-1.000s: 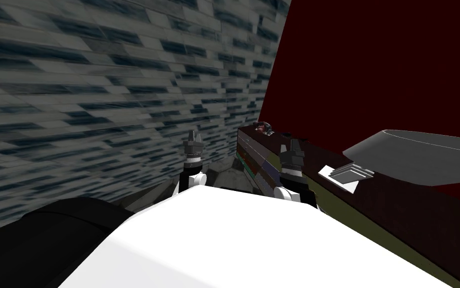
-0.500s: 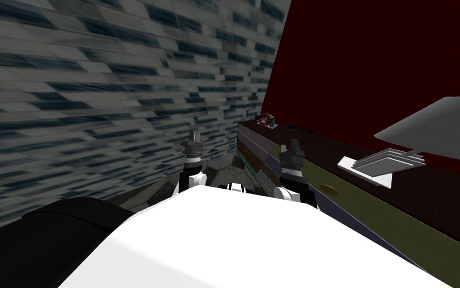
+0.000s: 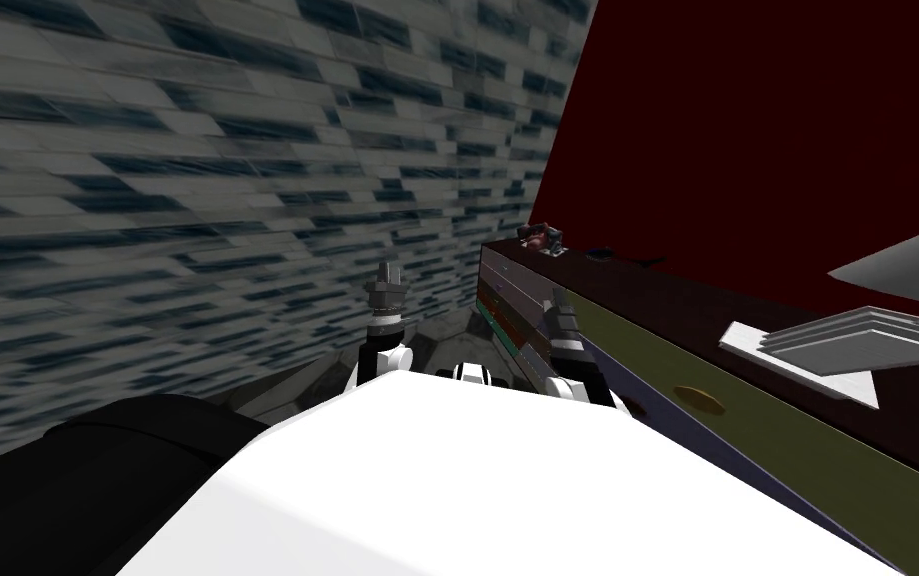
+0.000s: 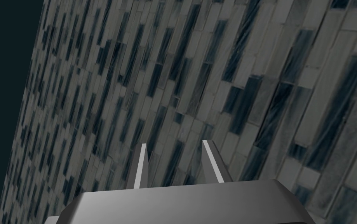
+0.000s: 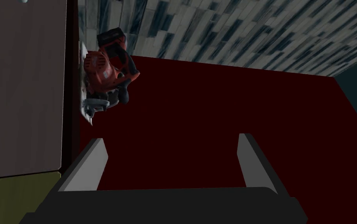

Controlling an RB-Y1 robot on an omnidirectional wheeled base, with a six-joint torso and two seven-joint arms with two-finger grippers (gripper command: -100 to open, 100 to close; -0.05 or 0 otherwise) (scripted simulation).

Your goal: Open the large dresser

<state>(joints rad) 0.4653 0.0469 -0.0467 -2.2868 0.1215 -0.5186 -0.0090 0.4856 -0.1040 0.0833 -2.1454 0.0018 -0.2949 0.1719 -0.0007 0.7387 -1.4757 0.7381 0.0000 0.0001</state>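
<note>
- Grey-and-blue tiled wall [image 3: 197, 180] across most of the head view, dark red wall [image 3: 747, 130] off to the right.
- Large dresser [image 3: 807, 455] running along that red wall, on the robot's right: dark top, olive front strip, coloured drawer fronts further along.
- Red power saw [image 3: 544, 238] parked at the far end of the top, white stack of flat sheets [image 3: 817, 345] nearer, under some grey shape [image 3: 907, 262].
- Change over the last second: a slide of the whole head view, so down to own base or torso turning, not the furniture. More olive front on show now, plus an oval brown handle [image 3: 699, 398] that was hidden a second ago.
- Right gripper [image 3: 559, 300] leaning in close beside the drawer fronts, contact hard to call. Fingers spread wide, nothing between them.
- Left gripper [image 3: 384, 272] up in front of the tiled wall, narrow gap, empty.
- Best guess: lining-up stage, nothing opened yet, and a reach for that handle looks like the next job.
</note>
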